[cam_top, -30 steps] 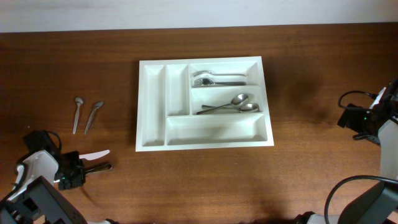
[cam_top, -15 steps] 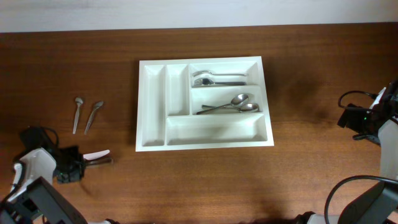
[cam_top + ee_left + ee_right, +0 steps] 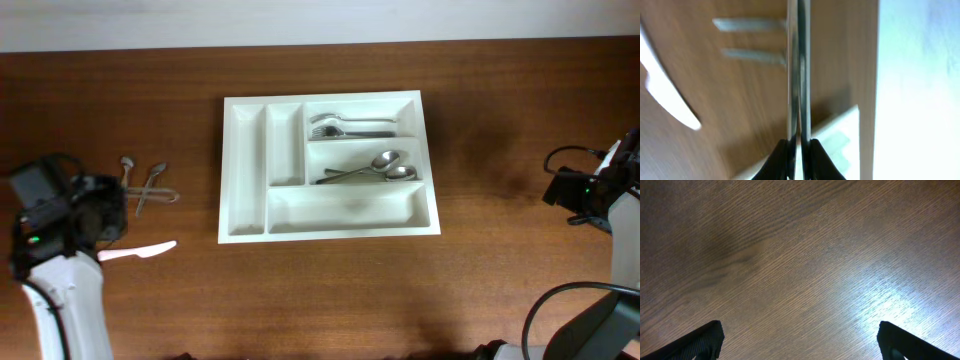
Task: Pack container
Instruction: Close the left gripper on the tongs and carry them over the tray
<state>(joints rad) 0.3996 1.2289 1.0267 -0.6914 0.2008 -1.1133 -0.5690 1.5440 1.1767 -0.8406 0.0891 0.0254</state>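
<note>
The container (image 3: pixel 222 170) lies flat in the middle of the bench (image 3: pixel 500 280), long side running from 9 to 3 o'clock. Forks (image 3: pixel 345 127) fill its compartment at 1 o'clock and spoons (image 3: pixel 385 168) the one just below. The long compartment at 6 o'clock and the two narrow upright ones on the 9 o'clock side hold nothing.

The left gripper (image 3: pixel 799 150) is well out at 9 o'clock from the container. Its fingers (image 3: pixel 782 160) are clamped on a slim metal utensil (image 3: pixel 799 75). The wrist view shows it edge-on and blurred, so I cannot tell what kind it is. Its free end points toward 3 o'clock, over the bench near two small spoons (image 3: pixel 125 172) that lie loose there. A white plastic knife (image 3: pixel 140 250) lies on the bench at 6 o'clock from those.

The right gripper (image 3: pixel 800 335) hangs at the far 3 o'clock edge, fingers wide apart over bare wood, holding nothing.

This looks like the carry step: one piece is picked and has to travel toward 3 o'clock to the container. The next move probably calls for choosing a compartment and turning the utensil to lie along it. It should be lowered inside the walls before the fingers part, or an end may catch on a divider.
</note>
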